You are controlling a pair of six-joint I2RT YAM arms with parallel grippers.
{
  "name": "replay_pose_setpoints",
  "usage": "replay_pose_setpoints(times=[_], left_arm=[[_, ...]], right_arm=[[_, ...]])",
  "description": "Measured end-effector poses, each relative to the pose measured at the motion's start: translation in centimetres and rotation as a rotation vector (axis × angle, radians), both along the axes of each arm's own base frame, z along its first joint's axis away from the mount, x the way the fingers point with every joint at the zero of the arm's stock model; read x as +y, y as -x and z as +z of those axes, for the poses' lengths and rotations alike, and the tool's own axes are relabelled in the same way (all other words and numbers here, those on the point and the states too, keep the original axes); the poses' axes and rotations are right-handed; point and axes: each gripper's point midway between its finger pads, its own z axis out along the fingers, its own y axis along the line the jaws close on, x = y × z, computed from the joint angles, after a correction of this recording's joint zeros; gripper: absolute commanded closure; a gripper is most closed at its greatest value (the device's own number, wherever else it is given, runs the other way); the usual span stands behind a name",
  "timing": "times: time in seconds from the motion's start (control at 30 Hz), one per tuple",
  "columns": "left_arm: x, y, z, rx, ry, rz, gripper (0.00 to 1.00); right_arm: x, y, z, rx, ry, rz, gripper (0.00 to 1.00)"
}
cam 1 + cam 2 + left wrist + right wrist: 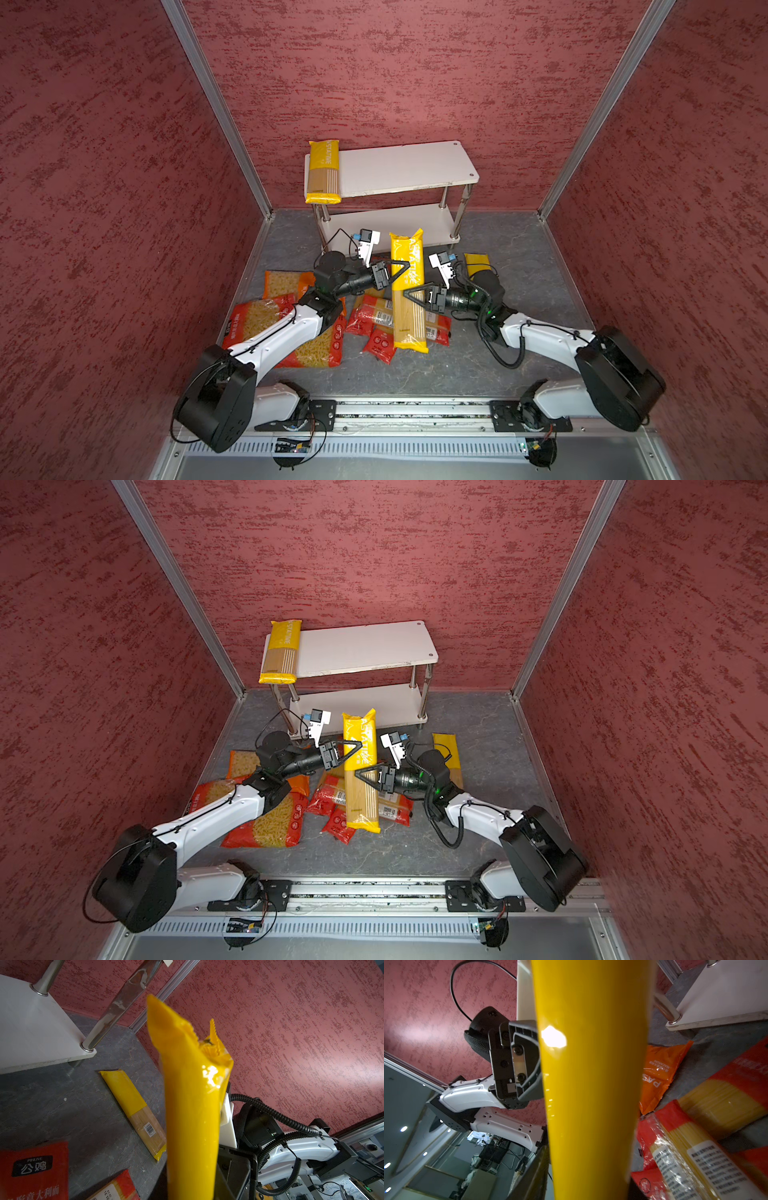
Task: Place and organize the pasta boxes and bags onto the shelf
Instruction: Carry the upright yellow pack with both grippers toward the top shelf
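Left gripper (402, 272) had its fingers clamped on the yellow upper part of a yellow spaghetti pack (409, 322). The pack was held up off the worktop (419, 374), roughly upright, mid-scene, just on the near side of the shelf (407, 166). Right gripper (409, 296) sat lower on the same pack, approx. at its middle, w/ fingers either side. Couldn't tell if those were squeezing or slack. In the right wrist view the pack filled the centre, w/ a black finger of the left arm against its edge.

2nd yellow pack (323, 174) lay on the shelf's top board at the left end, its near end overhanging the edge. 3rd yellow pack (477, 261) lay flat on the worktop to the right, partly hidden behind the right arm. Red spaghetti bags (376, 318) were piled below the held pack. The wider short-pasta bags (262, 316) lay further left, overlapping, partly under the left arm.
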Motion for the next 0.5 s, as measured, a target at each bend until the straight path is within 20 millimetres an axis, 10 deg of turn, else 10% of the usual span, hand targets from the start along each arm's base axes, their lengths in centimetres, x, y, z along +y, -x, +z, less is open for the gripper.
replay_pose_setpoints(times=[0.5], left_arm=[[5.6,-3.4,10.4,-0.13,0.036,0.208,0.96]], right_arm=[[-1.3,1.2,0.2,-0.044,-0.023,-0.042,0.41]])
